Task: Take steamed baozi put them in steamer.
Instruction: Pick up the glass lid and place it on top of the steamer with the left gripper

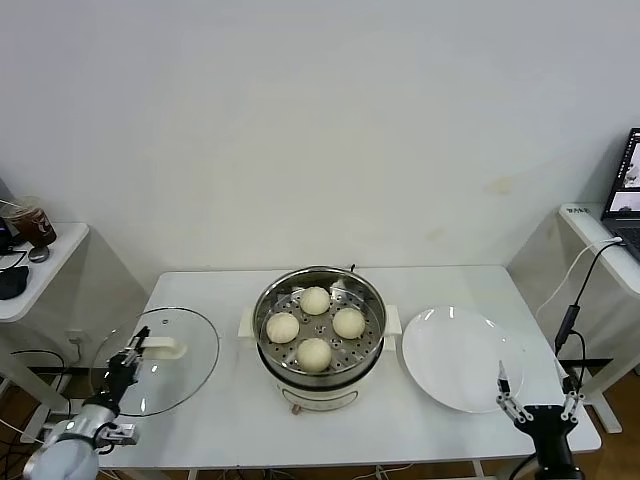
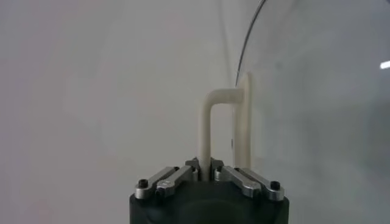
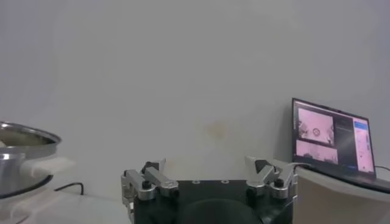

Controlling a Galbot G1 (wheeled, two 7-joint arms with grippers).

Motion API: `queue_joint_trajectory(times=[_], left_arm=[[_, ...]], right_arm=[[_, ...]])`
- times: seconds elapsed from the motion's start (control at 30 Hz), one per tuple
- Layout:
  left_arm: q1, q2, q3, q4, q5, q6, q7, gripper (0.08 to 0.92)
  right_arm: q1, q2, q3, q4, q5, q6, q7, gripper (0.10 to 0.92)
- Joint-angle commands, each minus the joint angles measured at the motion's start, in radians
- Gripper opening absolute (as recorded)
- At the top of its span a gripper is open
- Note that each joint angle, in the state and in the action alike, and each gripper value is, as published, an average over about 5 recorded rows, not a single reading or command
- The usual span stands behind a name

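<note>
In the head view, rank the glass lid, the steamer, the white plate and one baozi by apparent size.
1. steamer
2. glass lid and white plate: look alike, no ranking; both are close to the steamer's width.
3. baozi, clearly smallest.

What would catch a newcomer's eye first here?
The steamer at the table's centre, with four baozi sitting on its tray. To its left, the left gripper is shut on the handle of the glass lid; to its right lies a bare white plate, with the open right gripper nearby.
</note>
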Motion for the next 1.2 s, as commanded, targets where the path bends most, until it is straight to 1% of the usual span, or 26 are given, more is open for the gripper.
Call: queue_joint_trajectory(times=[0.03, 0.13, 0.27, 0.33, 0.43, 0.53, 0.6, 0.67, 0.8, 0.87, 0.97, 1.07, 1.2], left_arm=[[0.339, 0.082, -0.1, -0.617, -0.279, 0.398, 0.15, 0.171], [0.328, 0.121, -0.063, -0.759, -0.295, 0.505, 0.233, 0.171], [0.244, 0.174, 0.037, -0.849, -0.345, 0.634, 0.314, 0.171], [0.175, 0.198, 0.124, -0.852, -0.382, 0.691, 0.334, 0.171], [0.046, 0.216, 0.27, -0.817, -0.385, 0.742, 0.35, 0.171], [-0.088, 0.214, 0.422, -0.77, -0.332, 0.78, 0.393, 0.171], [-0.167, 0.191, 0.509, -0.74, -0.286, 0.804, 0.419, 0.171], [-0.239, 0.149, 0.582, -0.713, -0.239, 0.831, 0.444, 0.171], [-0.35, 0.038, 0.701, -0.669, -0.073, 0.869, 0.531, 0.171], [-0.38, -0.016, 0.75, -0.649, 0.024, 0.877, 0.579, 0.171], [-0.405, -0.082, 0.805, -0.612, 0.13, 0.877, 0.623, 0.171], [-0.425, -0.135, 0.846, -0.563, 0.185, 0.867, 0.636, 0.171], [-0.443, -0.192, 0.873, -0.493, 0.227, 0.854, 0.631, 0.171]], right_arm=[[0.006, -0.025, -0.045, -0.044, -0.019, 0.002, -0.003, 0.823], [0.014, -0.032, -0.062, -0.066, -0.036, 0.006, -0.002, 0.823], [0.025, -0.033, -0.08, -0.093, -0.061, 0.014, 0.005, 0.823], [0.034, -0.03, -0.087, -0.108, -0.087, 0.019, 0.012, 0.823], [0.052, -0.02, -0.095, -0.134, -0.124, 0.024, 0.026, 0.823], [0.065, -0.01, -0.102, -0.158, -0.153, 0.025, 0.04, 0.823], [0.072, -0.005, -0.105, -0.172, -0.172, 0.026, 0.049, 0.823], [0.079, 0.0, -0.105, -0.185, -0.187, 0.028, 0.057, 0.823], [0.09, 0.012, -0.103, -0.204, -0.212, 0.032, 0.072, 0.823], [0.093, 0.017, -0.103, -0.208, -0.22, 0.032, 0.075, 0.823], [0.096, 0.024, -0.103, -0.209, -0.225, 0.032, 0.077, 0.823], [0.095, 0.027, -0.103, -0.209, -0.226, 0.033, 0.079, 0.823], [0.091, 0.027, -0.103, -0.208, -0.225, 0.035, 0.079, 0.823]])
